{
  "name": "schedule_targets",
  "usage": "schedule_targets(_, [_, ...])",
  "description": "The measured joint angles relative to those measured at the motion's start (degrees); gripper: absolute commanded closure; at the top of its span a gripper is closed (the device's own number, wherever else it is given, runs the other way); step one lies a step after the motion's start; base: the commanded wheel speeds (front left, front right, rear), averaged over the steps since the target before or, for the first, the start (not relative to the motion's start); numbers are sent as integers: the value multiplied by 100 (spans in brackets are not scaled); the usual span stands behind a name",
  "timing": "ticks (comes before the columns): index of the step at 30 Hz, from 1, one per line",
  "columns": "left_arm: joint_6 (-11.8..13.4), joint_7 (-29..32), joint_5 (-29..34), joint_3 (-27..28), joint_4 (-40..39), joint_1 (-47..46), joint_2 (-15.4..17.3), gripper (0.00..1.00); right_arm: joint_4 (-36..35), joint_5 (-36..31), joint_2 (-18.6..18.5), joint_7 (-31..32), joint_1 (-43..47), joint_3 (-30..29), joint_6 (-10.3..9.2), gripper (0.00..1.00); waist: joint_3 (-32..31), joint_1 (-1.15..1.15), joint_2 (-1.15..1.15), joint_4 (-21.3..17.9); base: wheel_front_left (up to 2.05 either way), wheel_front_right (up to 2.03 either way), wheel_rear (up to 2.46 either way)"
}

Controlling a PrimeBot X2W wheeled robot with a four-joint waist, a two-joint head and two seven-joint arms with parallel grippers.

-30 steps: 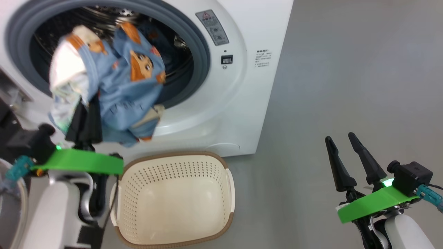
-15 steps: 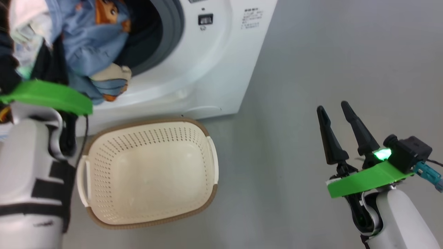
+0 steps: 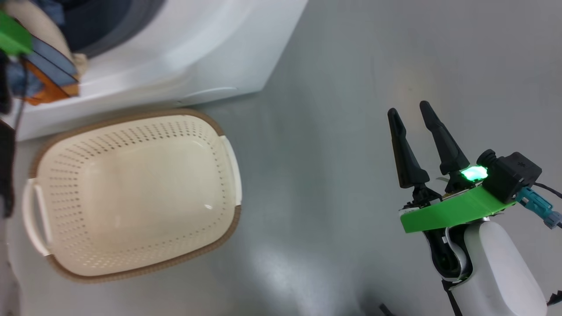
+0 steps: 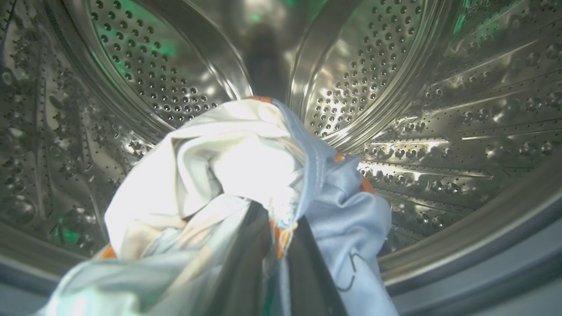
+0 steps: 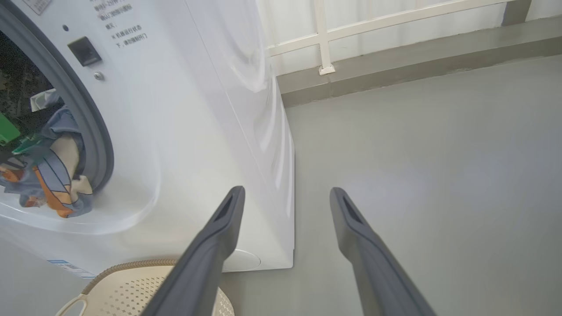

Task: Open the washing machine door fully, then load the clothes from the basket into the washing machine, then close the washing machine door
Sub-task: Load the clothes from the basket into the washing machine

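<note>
While the left gripper (image 4: 276, 219) pinches the clothes (image 4: 228, 166) past the drum's (image 4: 395, 66) rim, likely for release inside, the right gripper (image 3: 408, 108) hangs spread and idle, well apart from the empty basket (image 3: 131, 119).

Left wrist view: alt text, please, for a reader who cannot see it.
The left gripper, shut on a bundle of soft blue and white fabric clothes, holds it inside the washing machine's shiny perforated steel drum.

Left gripper (image 4: 277, 221) clamped tight on the clothes (image 4: 228, 162); right gripper (image 3: 408, 108) spread wide, fingers pointing fwd, nothing betw. them.
</note>
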Motion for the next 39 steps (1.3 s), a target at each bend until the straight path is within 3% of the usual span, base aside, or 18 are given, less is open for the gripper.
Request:
schedule_targets(3, [0,0,152,51,-89,-327,114,100,-37,0,60,0,-23,-3,0,0,216,0,0,-163,0,0,0])
schedule_targets(7, [9,-1,330,396,-790,-619,109,100,-79,-1,124,0,-68,-4,0,0,481,0,0,-355,0,0,0])
schedule_targets(11, [35,-8,516,871,-1633,-734,4,100,-77,-35,177,0,-79,-12,0,0,678,0,0,-503,0,0,0])
schedule_targets(15, [34,-8,728,1145,-1836,-710,-198,100,-59,-38,207,0,-165,-2,0,0,762,0,0,-572,0,0,0])
schedule_targets(16, [34,-10,751,1185,-1686,-700,-226,52,-53,-38,208,0,-196,1,0,0,756,0,0,-570,0,0,0])
schedule_targets(17, [33,-25,770,1190,-1406,-697,-233,52,-51,-38,209,0,-210,8,0,0,742,0,0,-566,0,0,0])
schedule_targets(18, [33,-24,778,1179,-1046,-688,-236,0,-34,-40,209,0,-208,16,1,0,724,0,0,-559,0,0,0])
schedule_targets(24, [60,-23,905,1078,319,-673,-263,0,40,-40,194,0,-205,43,0,0,553,0,0,-427,0,0,0])
schedule_targets(33, [52,-23,929,1050,539,-687,-350,0,86,-41,134,0,-204,48,0,0,247,0,0,-297,0,0,0])
schedule_targets(39, [24,-23,932,961,303,-44,-412,0,143,-38,58,0,-180,47,0,0,-163,0,0,-204,0,0,0])
